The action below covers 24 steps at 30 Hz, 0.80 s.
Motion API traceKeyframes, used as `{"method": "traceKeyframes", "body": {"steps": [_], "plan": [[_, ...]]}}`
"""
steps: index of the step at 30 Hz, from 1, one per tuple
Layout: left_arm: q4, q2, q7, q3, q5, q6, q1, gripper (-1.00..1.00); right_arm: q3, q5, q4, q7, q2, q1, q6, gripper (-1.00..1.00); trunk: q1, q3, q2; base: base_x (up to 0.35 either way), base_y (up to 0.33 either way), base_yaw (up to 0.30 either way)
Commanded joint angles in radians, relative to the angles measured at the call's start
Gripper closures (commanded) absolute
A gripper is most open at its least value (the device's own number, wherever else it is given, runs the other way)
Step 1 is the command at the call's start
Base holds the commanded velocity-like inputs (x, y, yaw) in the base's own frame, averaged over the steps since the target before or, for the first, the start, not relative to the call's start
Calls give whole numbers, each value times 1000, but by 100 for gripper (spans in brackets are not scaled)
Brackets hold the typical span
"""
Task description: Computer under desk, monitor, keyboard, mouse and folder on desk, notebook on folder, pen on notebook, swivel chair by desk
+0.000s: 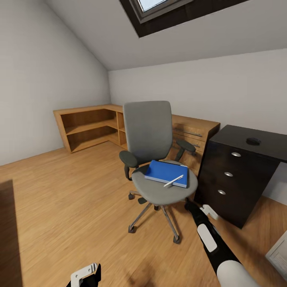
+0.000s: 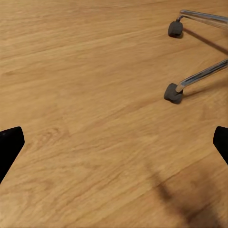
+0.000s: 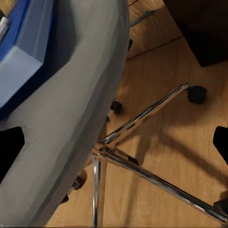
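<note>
The grey swivel chair [image 1: 148, 129] stands mid-room, just left of the black drawer unit of the desk [image 1: 235, 179]. On its seat lies the blue folder [image 1: 165, 172] with the white pen [image 1: 173, 180] across it. The notebook, monitor and keyboard are out of view. A small black mouse [image 1: 253, 140] rests on the desk top. My right gripper [image 1: 188, 205] is open, low beside the seat's front right edge; its wrist view shows the seat's top [image 3: 80, 95], the folder's corner [image 3: 23, 61] and the chrome legs. My left gripper [image 1: 85, 278] hangs open over bare floor [image 2: 114, 142], near two of the chair's casters [image 2: 173, 92].
A low wooden shelf unit [image 1: 87, 127] runs along the back left corner, and a wooden drawer chest [image 1: 197, 131] stands behind the chair. A light grey-white box, perhaps the computer [image 1: 279, 253], sits at the right edge. A dark panel [image 1: 8, 235] stands at the left edge.
</note>
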Motion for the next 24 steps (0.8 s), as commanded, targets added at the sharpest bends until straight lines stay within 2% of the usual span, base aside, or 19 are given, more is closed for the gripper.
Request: {"method": "traceKeyframes", "body": {"steps": [1, 7, 13, 19, 24], "plan": [[-1, 1, 5, -2, 10, -4, 0, -100, -1, -10, 7, 24, 1, 0, -3, -100, 0, -1, 0, 0, 0, 0], [-1, 1, 5, -3, 10, -4, 0, -100, -1, -9, 19, 63, 1, 3, -3, -100, 0, -1, 0, 0, 0, 0], [0, 1, 5, -3, 10, -4, 0, -100, -1, -9, 24, 69, 1, 4, -3, -100, 0, -1, 0, 237, 0, 0], [0, 1, 5, -2, 10, -4, 0, -100, -1, -9, 24, 70, 1, 4, -3, -100, 0, -1, 0, 68, 0, 0], [0, 1, 6, -2, 10, -5, 0, -100, -1, -9, 26, 70, 1, 4, -3, -100, 0, -1, 0, 214, 0, 0]]}}
